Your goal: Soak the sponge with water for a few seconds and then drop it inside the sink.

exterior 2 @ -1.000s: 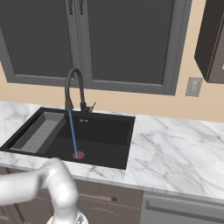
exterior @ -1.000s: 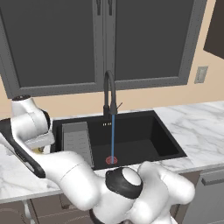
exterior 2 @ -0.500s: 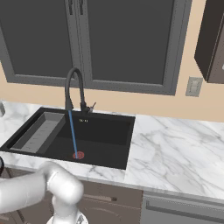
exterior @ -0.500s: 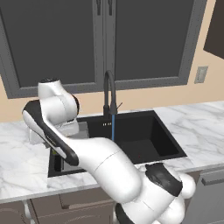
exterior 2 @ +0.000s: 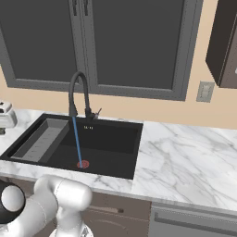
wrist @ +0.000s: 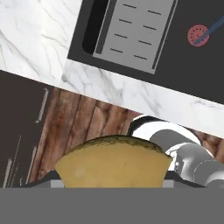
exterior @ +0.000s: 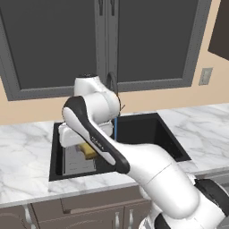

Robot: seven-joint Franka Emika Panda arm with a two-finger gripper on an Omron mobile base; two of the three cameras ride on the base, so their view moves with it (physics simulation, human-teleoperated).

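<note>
I count one sponge (wrist: 114,161), yellow-brown, pinched between the gripper (exterior: 89,150) jaws, so the tool is clenched on it; in the left base view it shows as a yellow block under the hand, over the left part of the sink (exterior: 167,134), above the grey ribbed rack (exterior: 76,162). One water stream (exterior 2: 77,141), thin and blue, runs straight down from the one black arched faucet (exterior 2: 76,90) to the one red-ringed drain (exterior 2: 83,164). Sponge sits left of the stream, well away from it; they don't touch. One marble counter (exterior 2: 185,157) wraps the basin. Two dark cabinet doors (exterior 2: 134,41) behind, one wall outlet (exterior 2: 204,91) to the right.
</note>
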